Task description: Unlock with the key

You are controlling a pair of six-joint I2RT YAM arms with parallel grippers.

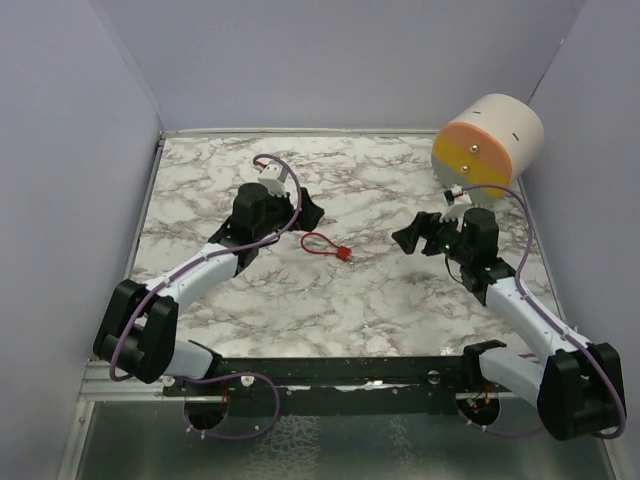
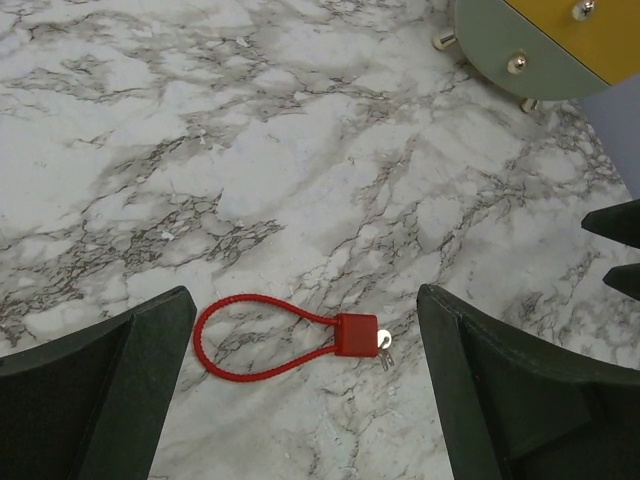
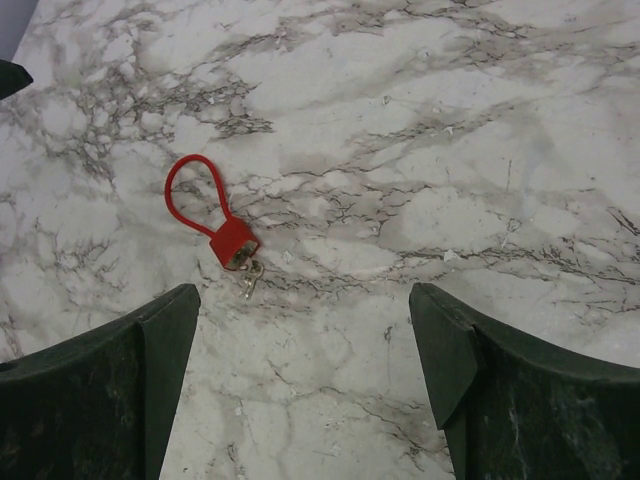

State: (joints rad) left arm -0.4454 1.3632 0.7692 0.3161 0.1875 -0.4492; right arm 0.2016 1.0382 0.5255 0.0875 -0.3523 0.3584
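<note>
A red padlock with a red cable loop (image 1: 328, 246) lies flat on the marble table between the two arms. Its body (image 2: 356, 335) has small silver keys (image 2: 384, 345) at its end; they also show in the right wrist view (image 3: 250, 278), just below the lock body (image 3: 235, 244). My left gripper (image 1: 308, 212) hovers open just left of the loop, jaws wide apart above the lock (image 2: 300, 400). My right gripper (image 1: 408, 238) is open and empty to the right of the lock, with the lock at upper left of its view (image 3: 300, 400).
A cylinder (image 1: 488, 145) with cream, orange and yellow bands lies at the back right corner; its end face shows in the left wrist view (image 2: 540, 40). Lavender walls enclose the table on three sides. A black rail (image 1: 340, 372) runs along the near edge.
</note>
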